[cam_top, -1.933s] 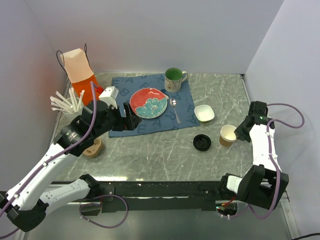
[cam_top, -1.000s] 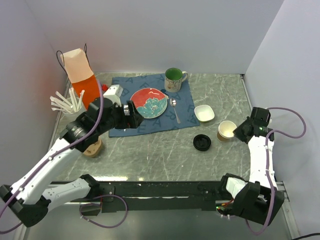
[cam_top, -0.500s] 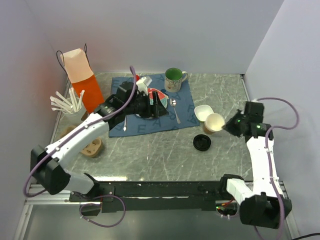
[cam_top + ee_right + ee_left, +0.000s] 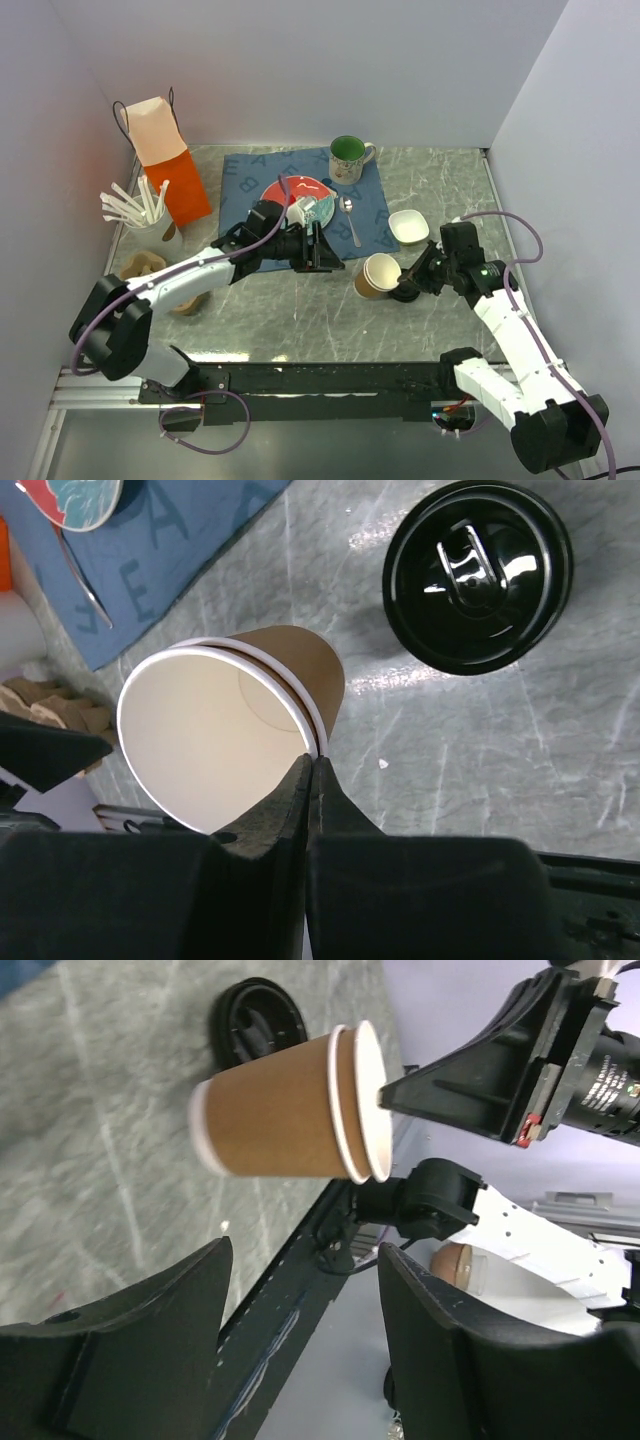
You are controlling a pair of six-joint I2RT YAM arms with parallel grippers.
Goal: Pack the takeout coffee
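Broadly: grey marble table (image 4: 300, 310), both my arms reaching toward its middle.

Left arm (image 4: 190, 280): stretched low from the near-left base, running right and slightly far, wrist over the near edge of the blue cloth (image 4: 240, 175). Left pincer (image 4: 325, 255) points right at the cup. Its fingers are spread wide with nothing between them, and it sits near the cup but apart from it.

Right arm (image 4: 515, 320): elbow folded, forearm angled left and down from the near-right base. Right pincer (image 4: 398, 283) has its fingers pressed together on the rim of the takeout coffee cup (image 4: 377, 275), one finger inside the mouth and one outside.

Orange paper bag (image 4: 165, 150): upright at the far left, well apart from both pincers.

Red plate (image 4: 285, 190): on the cloth, partly behind my left wrist.

Cup: brown paper, pale inside, open-topped. Tipped partway over, mouth toward my right wrist, base toward the left pincer. Two rims show, one just inside the other. It is a little right of table centre and looks clear of the marble.

Black lid (image 4: 478, 575): flat on the table just right of the cup, under my right pincer.
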